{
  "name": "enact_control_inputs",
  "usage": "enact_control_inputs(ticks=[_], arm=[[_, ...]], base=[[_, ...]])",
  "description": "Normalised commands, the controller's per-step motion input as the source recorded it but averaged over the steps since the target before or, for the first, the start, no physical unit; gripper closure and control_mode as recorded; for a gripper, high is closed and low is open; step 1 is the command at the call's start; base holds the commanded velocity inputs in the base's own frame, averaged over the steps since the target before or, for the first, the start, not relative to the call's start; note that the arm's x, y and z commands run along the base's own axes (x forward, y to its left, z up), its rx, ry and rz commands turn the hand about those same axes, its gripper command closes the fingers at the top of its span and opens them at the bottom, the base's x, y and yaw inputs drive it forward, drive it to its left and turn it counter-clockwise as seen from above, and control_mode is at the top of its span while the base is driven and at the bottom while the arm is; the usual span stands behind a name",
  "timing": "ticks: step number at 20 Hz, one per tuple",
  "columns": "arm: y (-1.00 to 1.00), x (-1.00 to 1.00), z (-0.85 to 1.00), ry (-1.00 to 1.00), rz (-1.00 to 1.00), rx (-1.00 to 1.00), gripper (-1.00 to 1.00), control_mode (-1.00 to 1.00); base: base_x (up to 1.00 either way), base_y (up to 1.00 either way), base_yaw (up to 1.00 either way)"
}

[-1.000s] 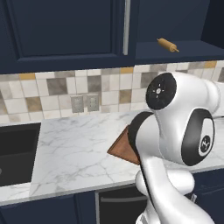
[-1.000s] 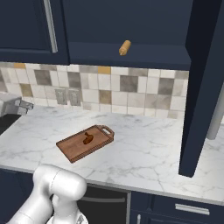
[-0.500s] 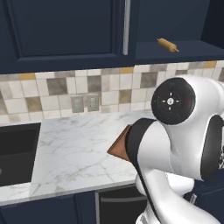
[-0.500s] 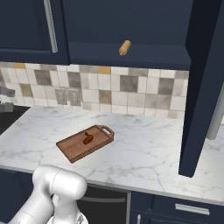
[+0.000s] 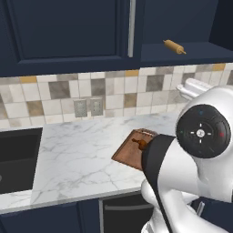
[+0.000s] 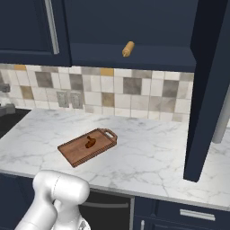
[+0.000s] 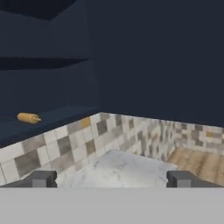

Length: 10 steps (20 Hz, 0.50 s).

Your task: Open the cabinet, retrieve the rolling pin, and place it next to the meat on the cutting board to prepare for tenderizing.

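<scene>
Item: rolling pin (image 7: 28,117), lying on cabinet (image 7: 52,120) shelf, upper left of my gripper (image 7: 112,179), which I'm seeing spread wide, empty.

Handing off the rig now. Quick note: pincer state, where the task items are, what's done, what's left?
Pincer: open, empty, facing the open cabinet's interior in the hand view.
Cabinet: right door swung open, left door shut.
Rolling pin: lying on the cabinet's bottom shelf, untouched.
Cutting board: on the marble counter, the meat on it.
Done: cabinet opened.
Left: reach up, grasp the rolling pin, bring it down, set it on the board beside the meat.
</scene>
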Motion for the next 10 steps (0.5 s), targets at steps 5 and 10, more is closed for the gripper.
enact_control_inputs(ticks=[5, 10], arm=[[0.12, 0.0, 0.1, -0.22, 0.07, 0.0, -1.0, -1.0], [0.38, 0.08, 0.06, -0.23, 0.09, 0.0, -1.0, -1.0]], base=[[0.0, 0.0, 0.0], [0.0, 0.0, 0.0]])
